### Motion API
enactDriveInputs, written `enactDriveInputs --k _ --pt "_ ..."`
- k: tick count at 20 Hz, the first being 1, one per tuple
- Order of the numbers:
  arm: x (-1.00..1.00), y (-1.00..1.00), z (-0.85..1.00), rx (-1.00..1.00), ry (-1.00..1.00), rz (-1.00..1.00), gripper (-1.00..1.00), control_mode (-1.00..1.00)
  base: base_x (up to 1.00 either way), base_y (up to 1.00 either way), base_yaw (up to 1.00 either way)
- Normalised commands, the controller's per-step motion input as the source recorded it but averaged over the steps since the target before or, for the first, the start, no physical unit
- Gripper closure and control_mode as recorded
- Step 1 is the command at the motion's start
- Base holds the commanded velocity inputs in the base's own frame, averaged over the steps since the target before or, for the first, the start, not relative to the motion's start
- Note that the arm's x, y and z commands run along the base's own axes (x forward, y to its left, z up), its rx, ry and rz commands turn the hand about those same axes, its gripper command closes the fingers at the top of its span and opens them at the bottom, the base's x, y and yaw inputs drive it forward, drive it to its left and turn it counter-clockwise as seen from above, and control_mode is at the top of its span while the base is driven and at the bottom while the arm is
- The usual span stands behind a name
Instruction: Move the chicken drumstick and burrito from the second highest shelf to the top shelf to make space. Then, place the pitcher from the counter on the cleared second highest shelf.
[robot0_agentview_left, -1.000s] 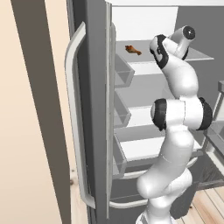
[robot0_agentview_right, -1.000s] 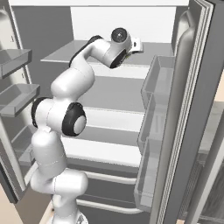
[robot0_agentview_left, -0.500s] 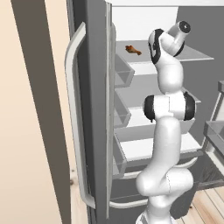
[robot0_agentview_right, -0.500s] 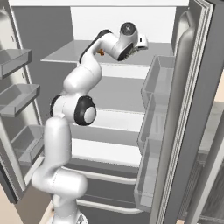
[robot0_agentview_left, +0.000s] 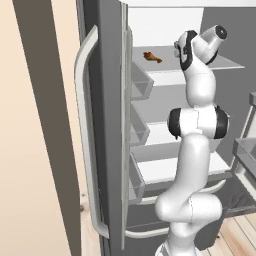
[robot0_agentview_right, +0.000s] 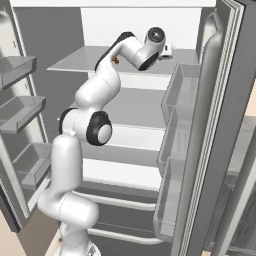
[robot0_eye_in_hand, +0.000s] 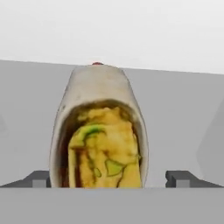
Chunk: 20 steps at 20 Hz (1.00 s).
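Gripper (robot0_eye_in_hand: 112, 178) up at top shelf (robot0_agentview_left: 225, 62) of open fridge; jaws spread wide, one dark tip each side of the burrito (robot0_eye_in_hand: 100, 127), neither pad touching the wrap as far as hand view shows. So nothing gripped.

Burrito sits a little left of centre between tips, straight ahead of the hand. Long axis runs along the gripper's line of sight: open cut end w/ yellow-green filling faces the camera, closed end points to the back wall. It rests on the grey shelf surface.

Chicken drumstick (robot0_agentview_left: 152, 57) lies on the same top shelf, toward the left-door side, well apart from the hand; thin bone tip points roughly right in left base view.

Judgement: both foods appear to be on top shelf already, burrito looks just set down. Next move prob. straight pull-back along burrito's axis; sideways drift could nudge it.

Door bins (robot0_agentview_right: 175, 95) on right door look empty. Pitcher/counter: can't place them.
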Motion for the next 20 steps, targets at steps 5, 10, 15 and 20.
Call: enactDriveInputs --k 5,10,15,20 --pt "-0.43 0.10 -0.09 0.00 -0.19 -0.05 -1.00 -1.00 0.00 0.00 0.00" --pt "-0.74 0.28 0.37 -0.01 -0.01 0.00 -1.00 -1.00 0.00 0.00 0.00" --pt "-0.96 0.17 0.22 -0.04 0.05 0.00 -1.00 -1.00 0.00 0.00 0.00" --pt "-1.00 0.46 -0.15 -0.09 0.09 0.00 -1.00 -1.00 0.00 0.00 0.00"
